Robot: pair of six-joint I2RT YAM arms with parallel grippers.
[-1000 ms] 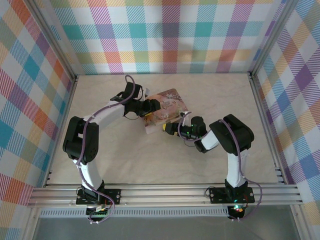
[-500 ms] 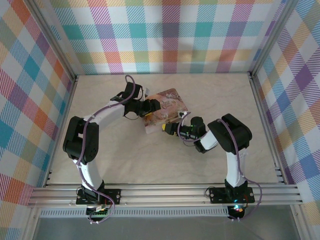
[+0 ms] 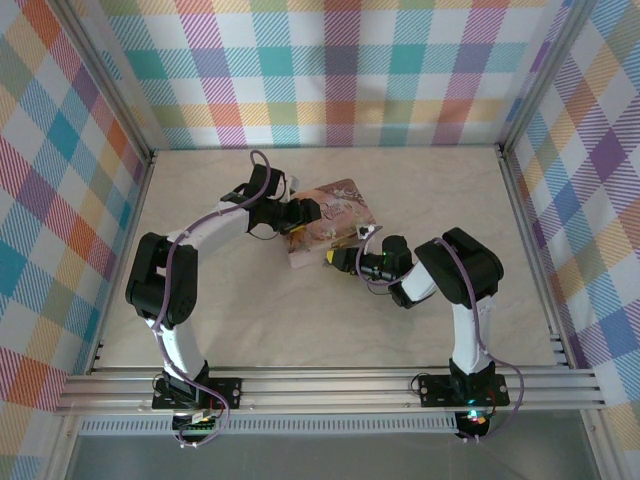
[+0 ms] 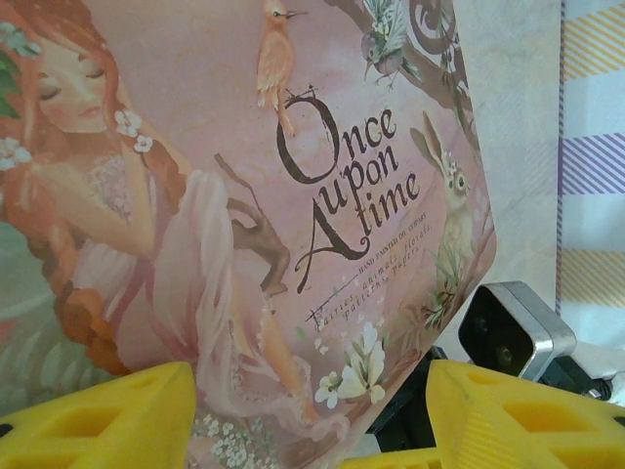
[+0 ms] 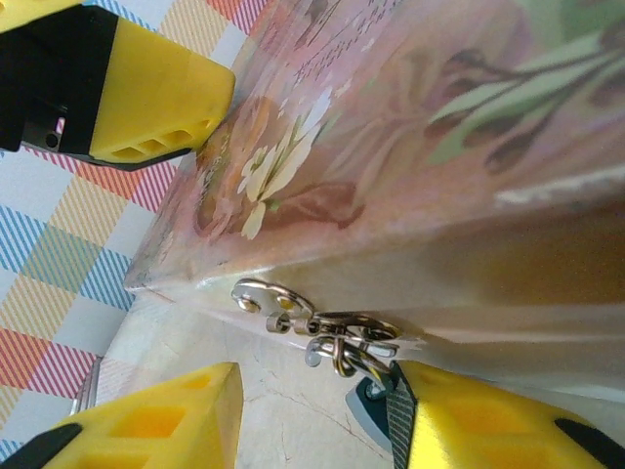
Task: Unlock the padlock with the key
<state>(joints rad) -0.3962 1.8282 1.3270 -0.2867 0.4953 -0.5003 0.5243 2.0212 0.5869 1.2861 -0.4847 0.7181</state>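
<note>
The pink tin (image 3: 338, 212) stands tilted at mid-table, its illustrated lid (image 4: 244, 195) facing my left wrist. My left gripper (image 3: 300, 222) (image 4: 312, 422) straddles its near corner and is part open over it; one of its yellow fingers (image 5: 146, 93) lies against the lid's edge. On the tin's front wall (image 5: 439, 264) a silvery hasp (image 5: 262, 293) carries the padlock's thin shackle (image 5: 352, 340). The blue padlock body (image 5: 373, 403) peeks out beside my right finger. My right gripper (image 3: 336, 258) (image 5: 312, 420) is open just below the hasp, with the padlock between its fingers. The key is hidden.
The right arm's wrist camera housing (image 4: 513, 332) sits close behind the tin's corner. Pale tabletop (image 3: 250, 310) stretches to the front and left. Plaid walls (image 3: 330, 70) close in the back and both sides, with an aluminium rail (image 3: 330, 385) at the near edge.
My right gripper has edged slightly closer to the tin's front wall. The left arm and the tin have stayed put.
</note>
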